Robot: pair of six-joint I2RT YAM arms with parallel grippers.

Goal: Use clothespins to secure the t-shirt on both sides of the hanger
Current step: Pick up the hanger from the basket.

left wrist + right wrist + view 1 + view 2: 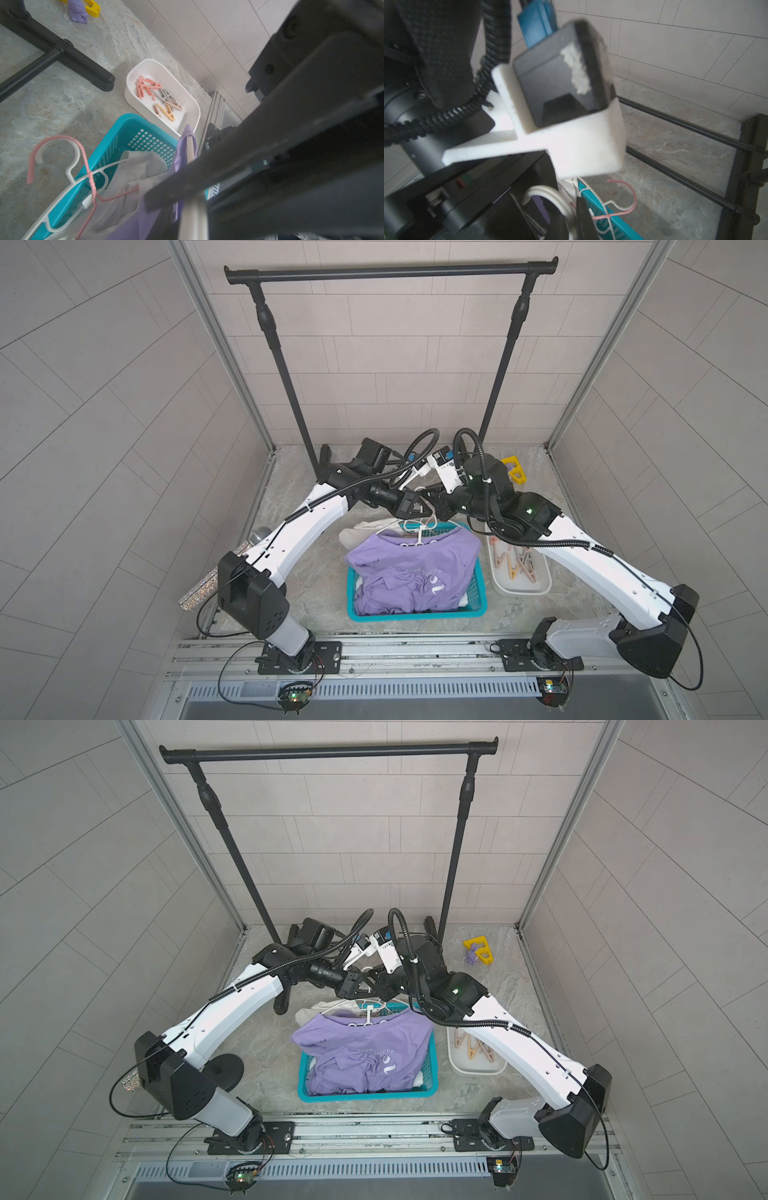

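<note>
A purple t-shirt [411, 568] [361, 1048] drapes from a white hanger [419, 531] [368, 1013] over a teal basket. My two grippers meet above the basket's far edge. The right gripper [571, 220] [436, 514] is shut on the hanger's white hook [548, 193]. The left gripper [187, 209] [424, 512] is shut on the bare hanger, near the base of its hook. Several clothespins [517, 564] [473, 1048] [158, 97], pink, tan and grey, lie in a white tray right of the basket, partly under my right arm.
The teal basket [415, 616] [133, 124] also holds a cream garment [141, 166], a pink wire hanger [54, 139] [631, 197] and a spare white one. The white tray [536, 589] sits beside it. A black clothes rack [390, 271] stands behind. A yellow object [478, 952] lies back right.
</note>
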